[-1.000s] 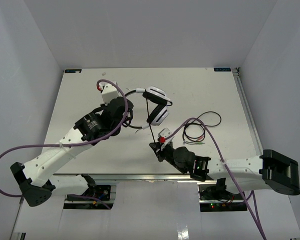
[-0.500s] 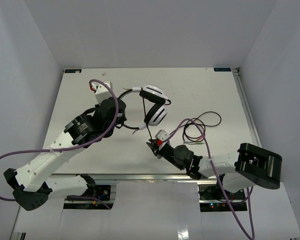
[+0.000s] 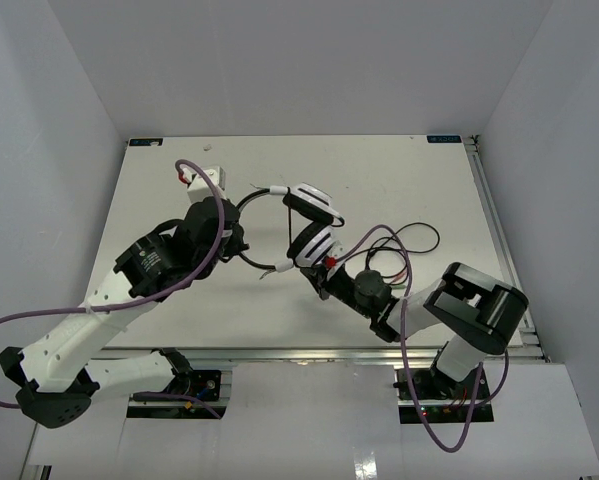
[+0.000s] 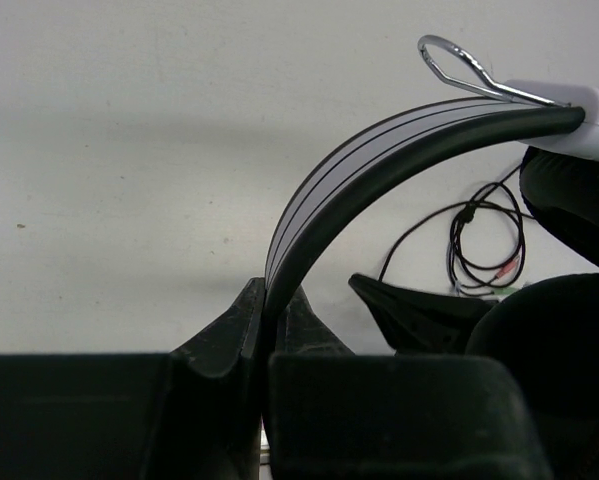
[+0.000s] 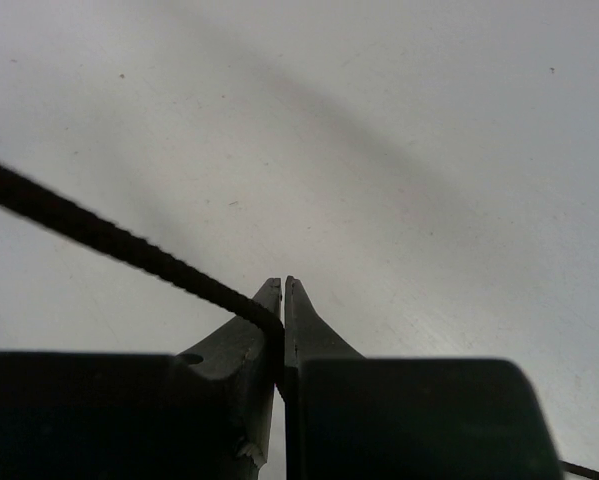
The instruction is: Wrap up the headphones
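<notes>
The headphones (image 3: 314, 203) are held up above mid-table, with two white-and-black ear cups and a thin black headband (image 3: 251, 200) arcing left. My left gripper (image 3: 240, 243) is shut on that headband (image 4: 379, 140); in the left wrist view the band rises from between the fingertips (image 4: 269, 300). My right gripper (image 3: 307, 270) sits just below the lower ear cup (image 3: 311, 244). It is shut on the thin dark cord (image 5: 99, 235), which runs up and left from the jaws (image 5: 283, 287). The rest of the cord lies coiled (image 3: 404, 255) to the right.
Thick purple robot cables (image 3: 194, 265) loop over both arms. The right arm's elbow (image 3: 474, 305) is near the front right. The table's right rail (image 3: 494, 230) and the white walls bound the area. The cord coil (image 4: 484, 245) shows behind the headband.
The left arm has shifted only slightly and turned the headphones a little with it. The right gripper has sunk a little and shifted toward the lower ear cup, and its arm has folded in closer.
</notes>
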Available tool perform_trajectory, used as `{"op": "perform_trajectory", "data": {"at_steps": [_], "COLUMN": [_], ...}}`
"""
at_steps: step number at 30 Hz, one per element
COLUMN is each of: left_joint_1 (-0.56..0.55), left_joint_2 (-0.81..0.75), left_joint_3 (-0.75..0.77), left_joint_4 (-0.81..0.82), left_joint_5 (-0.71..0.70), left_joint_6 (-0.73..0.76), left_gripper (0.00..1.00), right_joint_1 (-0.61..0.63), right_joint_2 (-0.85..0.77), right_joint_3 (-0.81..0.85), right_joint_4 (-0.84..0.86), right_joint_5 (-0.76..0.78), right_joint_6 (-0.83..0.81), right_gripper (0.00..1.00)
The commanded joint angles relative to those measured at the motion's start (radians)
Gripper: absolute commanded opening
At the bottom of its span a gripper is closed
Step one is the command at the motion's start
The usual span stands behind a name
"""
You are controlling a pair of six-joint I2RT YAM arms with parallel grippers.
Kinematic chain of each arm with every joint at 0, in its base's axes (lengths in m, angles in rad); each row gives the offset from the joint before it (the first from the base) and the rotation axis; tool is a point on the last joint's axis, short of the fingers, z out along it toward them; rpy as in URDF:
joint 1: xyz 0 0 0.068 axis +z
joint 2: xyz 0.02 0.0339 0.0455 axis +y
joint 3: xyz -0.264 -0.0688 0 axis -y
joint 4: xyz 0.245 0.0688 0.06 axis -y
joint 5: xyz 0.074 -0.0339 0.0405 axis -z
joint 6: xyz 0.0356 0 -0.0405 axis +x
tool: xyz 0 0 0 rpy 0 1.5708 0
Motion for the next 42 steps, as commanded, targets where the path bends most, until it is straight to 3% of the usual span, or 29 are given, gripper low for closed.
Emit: {"op": "perform_trajectory", "data": {"at_steps": [1,5,9,17,20,24,29,35,38,42], "left_joint_1": [0.004,0.004,0.004,0.004,0.004,0.004,0.002,-0.034,-0.038,-0.041], "left_joint_2": [-0.099,-0.125,-0.103,-0.043,-0.034,-0.013,0.023,0.053,0.078,0.094], "left_joint_3": [0.027,-0.007,0.0,0.018,0.018,-0.001,-0.055,-0.156,-0.186,-0.191], "left_joint_4": [0.147,0.207,0.175,0.046,0.024,-0.029,-0.051,0.034,0.115,0.227], "left_joint_5": [0.236,0.577,0.798,0.928,0.931,0.867,0.639,0.214,0.174,0.132], "left_joint_6": [0.061,0.182,0.342,0.471,0.501,0.555,0.598,0.805,0.944,1.104], "left_gripper": [0.0,0.0,0.0,0.0,0.0,0.0,0.0,0.0,0.0,0.0], "right_joint_1": [-0.081,-0.1,-0.121,-0.133,-0.137,-0.161,-0.18,-0.187,-0.191,-0.191], "right_joint_2": [0.003,-0.077,-0.182,-0.333,-0.325,-0.323,-0.418,-0.583,-0.628,-0.661], "right_joint_3": [-0.019,-0.059,-0.121,-0.151,-0.123,-0.086,-0.061,0.108,0.168,0.243], "right_joint_4": [0.178,0.178,0.171,0.115,0.107,0.078,-0.062,-0.685,-0.891,-1.041], "right_joint_5": [-0.085,-0.103,-0.101,-0.017,0.047,0.062,0.036,0.017,-0.044,-0.121], "right_joint_6": [0.072,0.086,0.096,0.074,0.044,0.031,0.03,0.096,0.114,0.135], "right_gripper": [0.08,0.08,0.08,0.14,0.11,0.11,0.1,0.08,0.08,0.08]}}
